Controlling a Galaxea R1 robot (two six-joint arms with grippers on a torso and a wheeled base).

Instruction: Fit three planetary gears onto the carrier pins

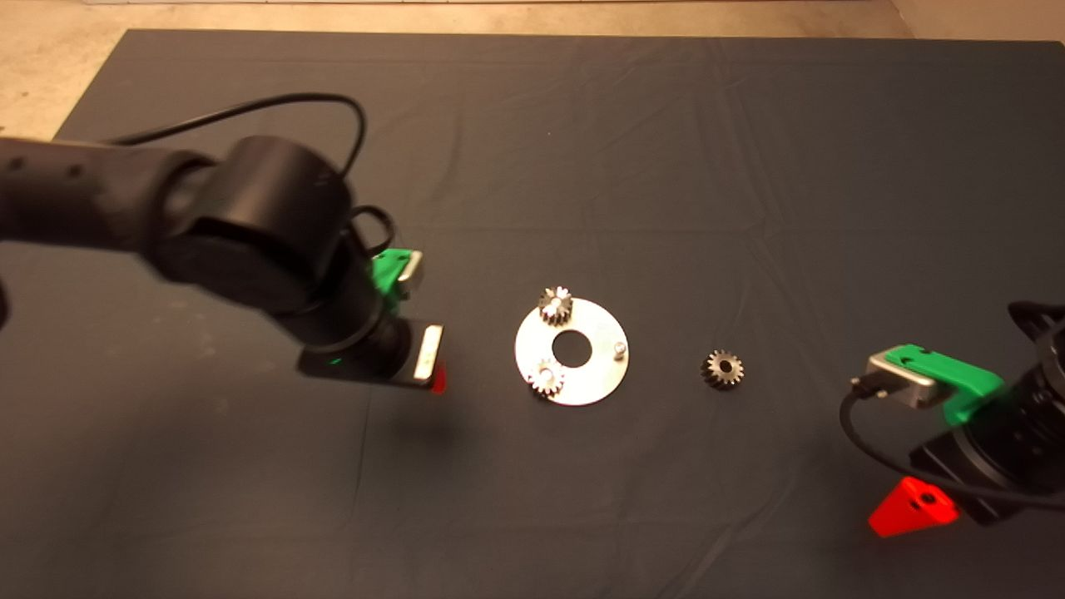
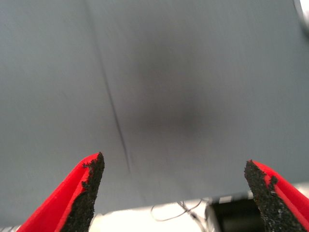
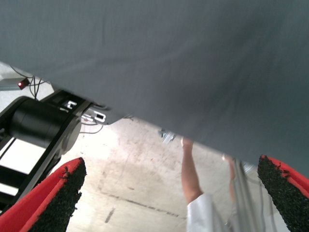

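Observation:
A shiny silver disc (image 1: 592, 376) with a large central hole lies mid-mat. Two planetary gears sit on its pins: one at the far edge (image 1: 555, 305), one at the near left edge (image 1: 547, 379). The third carrier pin (image 1: 619, 349) at the right stands bare. The third gear (image 1: 722, 368) lies on the mat to the right of the disc. My left gripper (image 1: 437, 378) hovers left of the disc; its fingers (image 2: 84, 193) are wide open and empty over bare mat. My right gripper (image 1: 911, 507) is moving at the lower right, fingers (image 3: 53, 193) open and empty.
The dark mat (image 1: 582, 150) covers the table, with bare floor beyond its far edge. A sliver of the disc's rim (image 2: 304, 14) shows in the left wrist view. The right wrist view looks past the mat's edge at a machine base (image 3: 38, 125) and a person's arm (image 3: 190, 179).

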